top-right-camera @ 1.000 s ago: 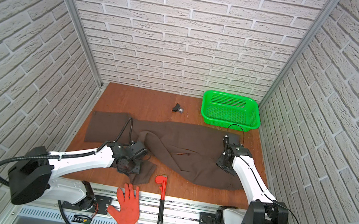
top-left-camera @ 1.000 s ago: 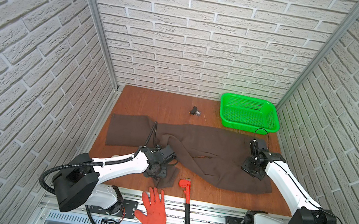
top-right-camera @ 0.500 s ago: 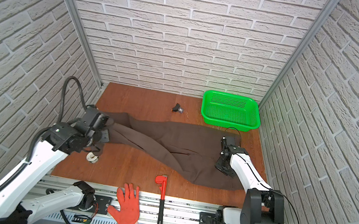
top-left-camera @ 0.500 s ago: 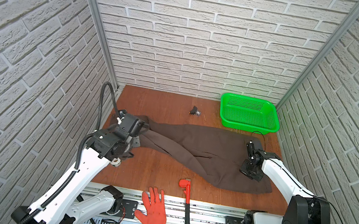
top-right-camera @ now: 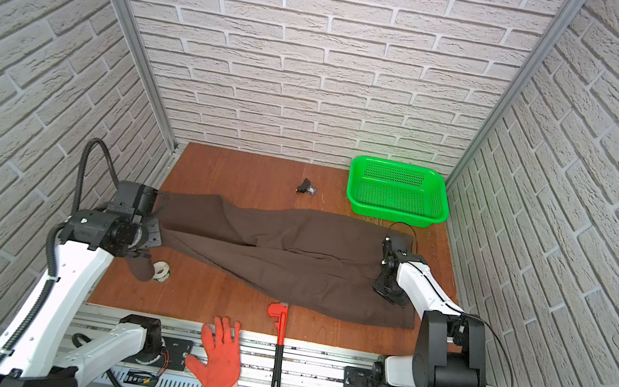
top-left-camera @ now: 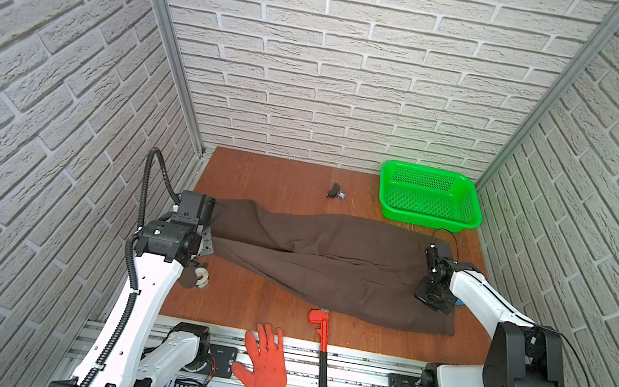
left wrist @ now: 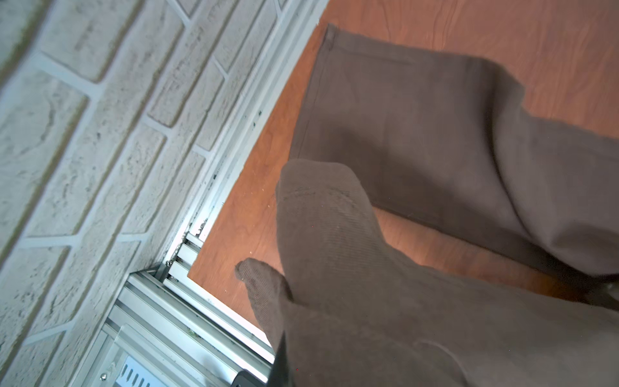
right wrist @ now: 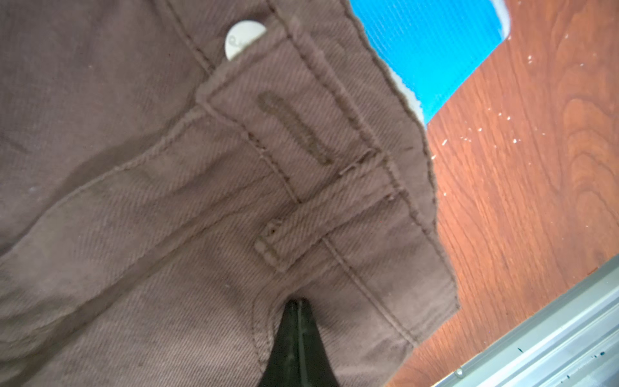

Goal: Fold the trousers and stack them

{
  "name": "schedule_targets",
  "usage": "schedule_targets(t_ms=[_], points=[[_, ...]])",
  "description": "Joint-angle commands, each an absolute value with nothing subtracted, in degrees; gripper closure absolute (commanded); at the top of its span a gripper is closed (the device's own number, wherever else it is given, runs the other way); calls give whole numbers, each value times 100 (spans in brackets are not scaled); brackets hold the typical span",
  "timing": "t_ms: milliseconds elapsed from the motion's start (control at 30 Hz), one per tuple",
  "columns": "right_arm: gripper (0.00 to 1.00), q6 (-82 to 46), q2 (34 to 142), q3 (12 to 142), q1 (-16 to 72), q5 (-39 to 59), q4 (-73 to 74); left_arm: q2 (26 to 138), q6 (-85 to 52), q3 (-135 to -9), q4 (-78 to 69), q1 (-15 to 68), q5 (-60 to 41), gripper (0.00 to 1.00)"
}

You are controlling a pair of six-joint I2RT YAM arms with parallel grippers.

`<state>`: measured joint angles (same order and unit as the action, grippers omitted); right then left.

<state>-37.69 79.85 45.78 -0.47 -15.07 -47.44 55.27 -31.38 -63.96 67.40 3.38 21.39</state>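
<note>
Left tool (top-left-camera: 208,248) is clamped down narrow, and the near leg's hem drapes right over it in the wrist view. The tips are buried in cloth, so the pinch looks to sit just inside the hem, and that's as firm as I'll call it. Right tool (right wrist: 296,306) is closed tight too, nipping a pucker of waistband beside the belt loop.

On to the desk (top-left-camera: 279,185): the trousers (top-left-camera: 330,265) stretch across its middle, waist to the right and both legs running left. The far leg lies flat and the near leg is raised at its end. Leg onto leg looks like the fold in hand.

To do it well, the right side anchors the waist. The left carries the hem high enough to clear, lays it square on the far leg's hem with edges matched, and lets go only once it's flat. Mind the slack mid-leg.

Basket (top-left-camera: 429,196) sits well clear behind. Wrench (top-left-camera: 321,327) and tape (top-left-camera: 202,278) lie near the front, the tape just beside the left arm.
</note>
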Motion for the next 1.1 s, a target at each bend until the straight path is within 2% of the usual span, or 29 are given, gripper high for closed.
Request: schedule_targets(t_ms=[0, 133, 233, 433, 667, 800, 1067], points=[[92, -3813, 7426, 4799, -78, -1437, -5182, 5517, -2966, -6330, 6501, 281, 1996, 99], [70, -4022, 6406, 4989, -73, -1190, -5881, 5562, -2939, -6328, 6497, 278, 1963, 92], [57, -4301, 5848, 4938, -103, -1095, -6329, 5631, -2969, -6302, 6478, 269, 1945, 91], [43, -4683, 5300, 4430, -297, -1130, -6383, 5708, -3010, -6180, 6328, 269, 1811, 90], [38, -4939, 5464, 4091, -527, -436, -6301, 5816, -2953, -6223, 6228, 229, 1797, 90], [40, -5269, 5571, 3683, -531, 42, -6020, 5918, -2928, -6207, 6071, 204, 1766, 90], [45, -5552, 5764, 3305, -536, 41, -5616, 6116, -2835, -6258, 5850, 138, 1695, 91]])
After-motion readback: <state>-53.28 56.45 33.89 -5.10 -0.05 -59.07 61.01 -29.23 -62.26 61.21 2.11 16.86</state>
